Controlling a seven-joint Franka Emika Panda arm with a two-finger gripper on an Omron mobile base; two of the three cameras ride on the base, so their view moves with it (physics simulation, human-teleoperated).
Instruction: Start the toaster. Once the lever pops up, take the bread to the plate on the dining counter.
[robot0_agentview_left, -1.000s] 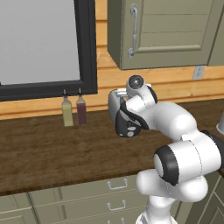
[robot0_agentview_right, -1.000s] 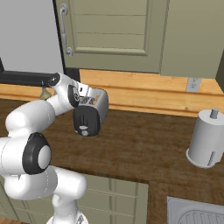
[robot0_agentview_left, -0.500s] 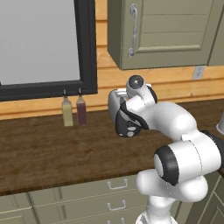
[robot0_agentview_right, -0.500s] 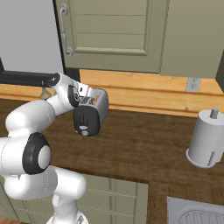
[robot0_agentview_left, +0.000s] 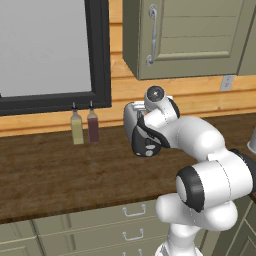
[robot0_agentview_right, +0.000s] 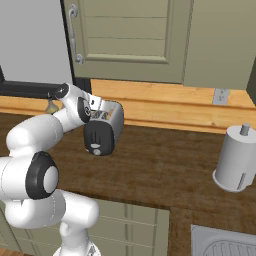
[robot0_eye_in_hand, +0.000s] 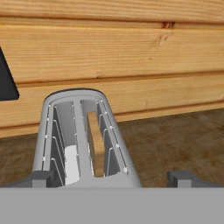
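So the toaster sits on the dark wood worktop, toward its back edge, close to the wooden wall boards, with its black end panel facing out toward the front edge. From my hand camera I'm looking right down into its two slots, and the bread is standing upright in the right-hand slot, tan face showing, sunk down between the wire guides. The other slot just shows a pale patch at the bottom. I can make out small light controls on the black panel in the right base view, but the lever itself is too small for me to pick out for sure. My gripper is spread as wide as it goes and has nothing in it; the two dark fingertips sit either side of the near end of the toaster, so the body is between them but I can't tell if they're touching it. In the left base view my arm covers part of the toaster. Two slim bottles, one yellowish and one dark red, stand side by side at the back edge, left of the toaster and well apart from it, under the black window frame. Off toward the right end there's a pale paper towel roll on a holder, and a sink corner at the front right.
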